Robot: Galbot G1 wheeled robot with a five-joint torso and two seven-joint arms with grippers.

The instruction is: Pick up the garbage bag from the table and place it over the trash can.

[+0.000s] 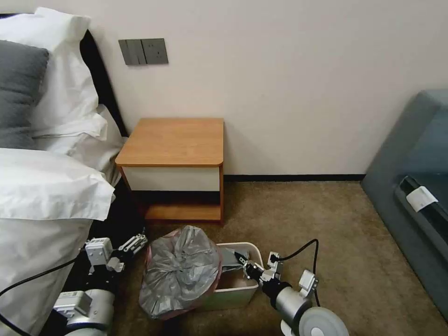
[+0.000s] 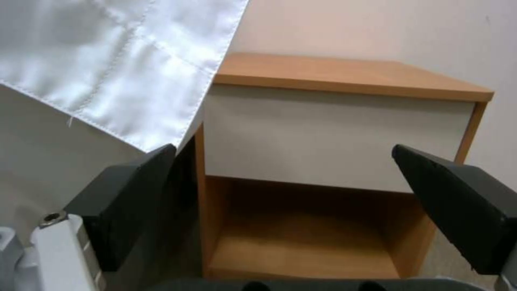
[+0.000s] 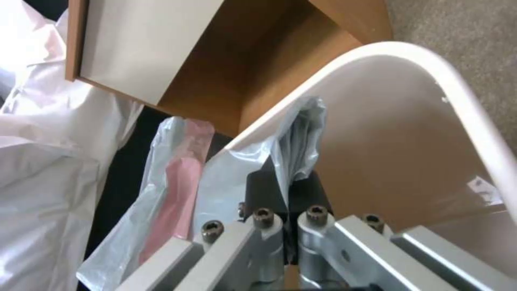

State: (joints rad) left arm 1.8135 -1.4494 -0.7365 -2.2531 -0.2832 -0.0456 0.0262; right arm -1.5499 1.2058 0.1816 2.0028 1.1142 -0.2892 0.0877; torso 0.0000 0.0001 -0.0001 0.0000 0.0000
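Observation:
The grey crinkled garbage bag (image 1: 179,270) bulges over the left side of the cream trash can (image 1: 233,293) on the carpet, and its pinkish-red edge (image 3: 180,182) hangs outside the rim. My right gripper (image 1: 241,259) reaches into the bin's mouth, shut on a fold of the bag (image 3: 293,141) just inside the rim (image 3: 377,52). Left of the bag, beside the bed, my left gripper (image 1: 133,245) is open and holds nothing. Its fingers (image 2: 129,190) frame the table (image 2: 334,121). The table (image 1: 172,140) stands behind the bin with a bare top.
A bed with white sheets (image 1: 42,196) and pillows lies close on the left, its sheet (image 2: 108,60) hanging near my left gripper. A grey-blue sofa (image 1: 415,186) stands at the right. Open carpet (image 1: 326,224) spreads between the bin and the sofa.

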